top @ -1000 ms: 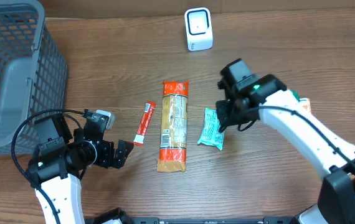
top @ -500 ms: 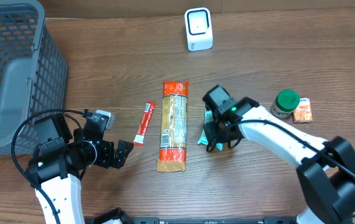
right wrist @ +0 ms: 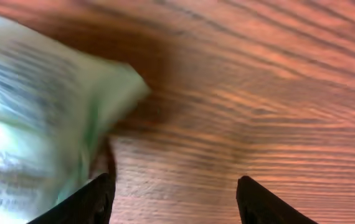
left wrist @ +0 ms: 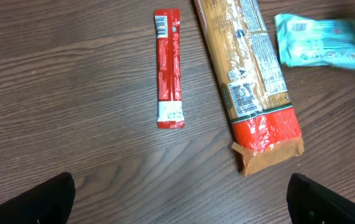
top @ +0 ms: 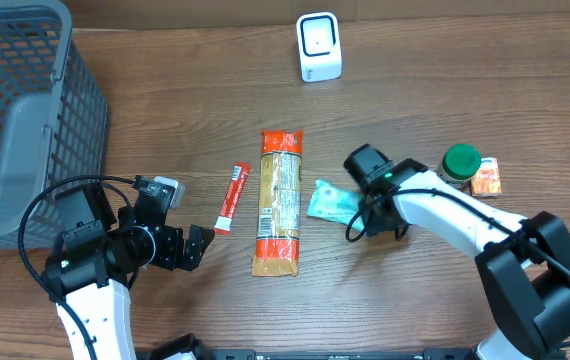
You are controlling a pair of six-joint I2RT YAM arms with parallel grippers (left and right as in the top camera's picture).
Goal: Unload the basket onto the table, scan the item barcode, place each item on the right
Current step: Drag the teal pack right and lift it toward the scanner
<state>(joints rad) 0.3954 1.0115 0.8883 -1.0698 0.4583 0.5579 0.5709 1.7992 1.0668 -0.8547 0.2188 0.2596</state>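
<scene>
A mint-green packet [top: 331,201] lies on the table right of a long pasta pack [top: 279,200]. My right gripper [top: 367,214] is low at the packet's right end. In the right wrist view the blurred packet [right wrist: 37,118] sits beside the left fingertip [right wrist: 96,199]; the right gripper [right wrist: 174,202] is open with only bare wood between its fingers. The white scanner [top: 318,46] stands at the back. My left gripper [top: 197,245] hovers open at the front left, holding nothing. Its wrist view shows the left gripper [left wrist: 180,202], a red stick packet [left wrist: 168,68], the pasta pack [left wrist: 249,81] and the green packet [left wrist: 317,40].
A grey mesh basket [top: 15,110] fills the back left corner. The red stick packet [top: 232,197] lies left of the pasta pack. A green-lidded jar [top: 459,165] and a small orange packet [top: 486,178] stand behind my right arm.
My right gripper dropped onto the green packet, widened its jaws and shifted right; the packet turned and slid left toward the pasta pack. The left arm stayed still.
</scene>
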